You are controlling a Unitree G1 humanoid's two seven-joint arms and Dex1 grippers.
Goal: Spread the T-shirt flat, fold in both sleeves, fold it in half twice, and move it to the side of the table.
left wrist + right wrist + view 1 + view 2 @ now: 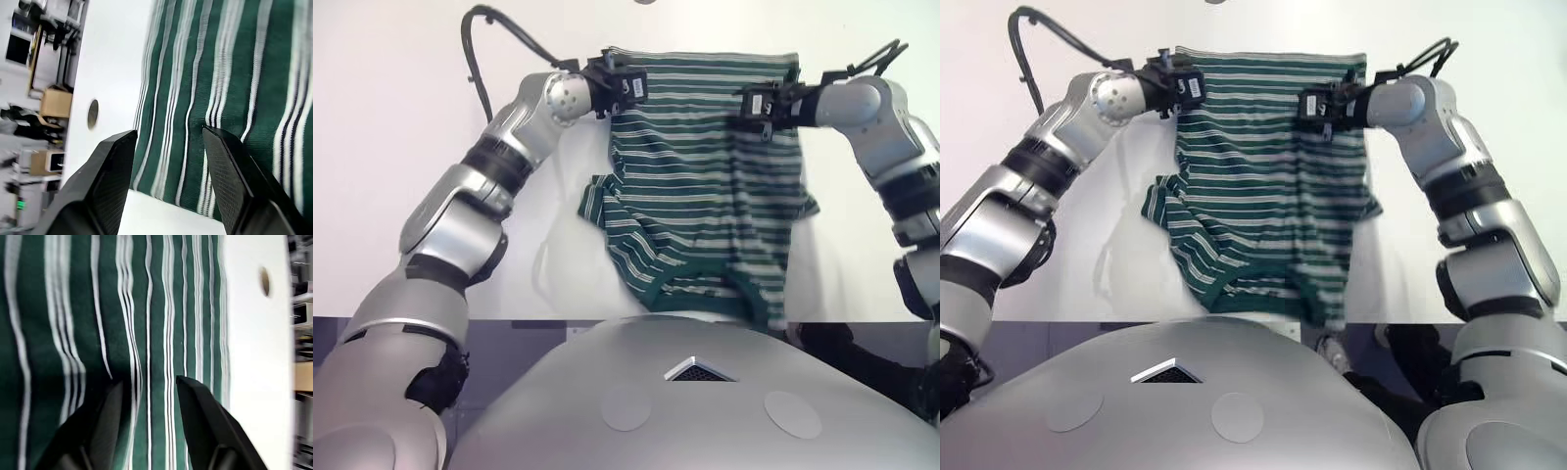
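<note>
Room on table [401, 117] beside T-shirt [705, 186]

t-shirt [234, 73] cut off by wrist views' edges, right tool [149, 382] blurry esp. fingers.

Dark green T-shirt [705, 186] (thin white stripes), white table [391, 117]

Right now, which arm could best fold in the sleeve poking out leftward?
Left, probably: the left gripper sits on the same side as that sleeve, while the right gripper would have to cross the whole T-shirt.
</note>
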